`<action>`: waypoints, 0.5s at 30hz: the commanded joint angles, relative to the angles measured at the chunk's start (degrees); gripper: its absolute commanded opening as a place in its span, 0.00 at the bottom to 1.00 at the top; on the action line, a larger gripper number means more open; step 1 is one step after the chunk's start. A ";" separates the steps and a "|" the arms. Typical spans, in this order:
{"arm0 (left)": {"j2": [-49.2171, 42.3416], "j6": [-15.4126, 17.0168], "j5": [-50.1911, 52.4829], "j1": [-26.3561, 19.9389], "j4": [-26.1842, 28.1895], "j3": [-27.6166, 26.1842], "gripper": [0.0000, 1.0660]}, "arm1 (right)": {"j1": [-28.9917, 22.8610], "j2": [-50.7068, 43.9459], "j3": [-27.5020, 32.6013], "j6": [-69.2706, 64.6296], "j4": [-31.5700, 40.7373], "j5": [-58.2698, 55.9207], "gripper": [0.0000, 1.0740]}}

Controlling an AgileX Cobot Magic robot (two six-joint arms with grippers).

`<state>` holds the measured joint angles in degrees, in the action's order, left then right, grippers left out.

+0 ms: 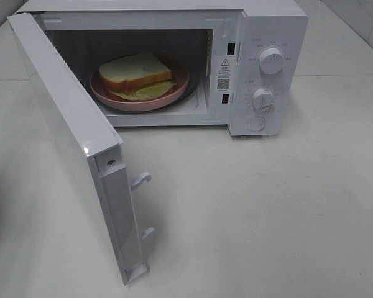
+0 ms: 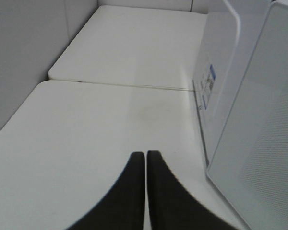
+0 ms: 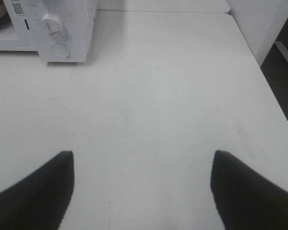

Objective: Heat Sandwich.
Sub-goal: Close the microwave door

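Note:
The sandwich (image 1: 137,74), thick white bread with a green leaf showing, lies on a round pink plate (image 1: 174,93) inside the white microwave (image 1: 270,25). The microwave's door (image 1: 68,136) stands wide open, swung out toward the front left. No arm shows in the exterior high view. In the left wrist view my left gripper (image 2: 146,155) is shut, its dark fingers pressed together with nothing between them, hovering over the table next to the outer face of the door (image 2: 259,134). My right gripper (image 3: 143,160) is open and empty above bare table, well away from the microwave's control panel (image 3: 53,28).
Two knobs (image 1: 271,61) and a round button sit on the microwave's right panel. Door latch hooks (image 1: 140,180) stick out from the door's free edge. The table (image 3: 173,96) ends at a drop on the right in the right wrist view. A second table (image 2: 134,43) adjoins behind.

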<state>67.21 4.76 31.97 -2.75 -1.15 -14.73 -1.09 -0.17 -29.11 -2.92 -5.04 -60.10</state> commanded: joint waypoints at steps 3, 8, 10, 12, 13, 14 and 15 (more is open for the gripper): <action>5.90 7.68 11.80 0.23 -14.90 0.06 0.00 | 0.46 -1.43 0.23 -0.17 0.11 0.46 0.71; 9.91 11.34 17.99 0.23 -21.83 -0.52 0.00 | 0.46 -1.43 0.23 -0.17 0.11 0.46 0.71; 10.49 11.52 19.31 0.23 -23.26 -0.69 0.00 | 0.46 -1.43 0.23 -0.17 0.11 0.46 0.71; 12.03 11.97 20.97 0.74 -25.10 -1.43 0.00 | 0.46 -1.43 0.23 -0.17 0.11 0.46 0.71; 12.49 12.66 20.57 1.32 -25.04 -1.72 0.00 | 0.46 -1.43 0.23 -0.17 0.11 0.46 0.71; 12.49 12.66 20.57 1.32 -25.04 -1.72 0.00 | 0.46 -1.43 0.23 -0.17 0.11 0.46 0.71; 13.87 12.72 20.51 3.04 -24.98 -2.35 0.00 | 0.46 -1.43 0.23 -0.17 0.11 0.46 0.71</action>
<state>80.39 16.79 51.57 -0.92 -25.78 -16.27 -1.09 -0.17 -29.11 -2.92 -5.04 -60.10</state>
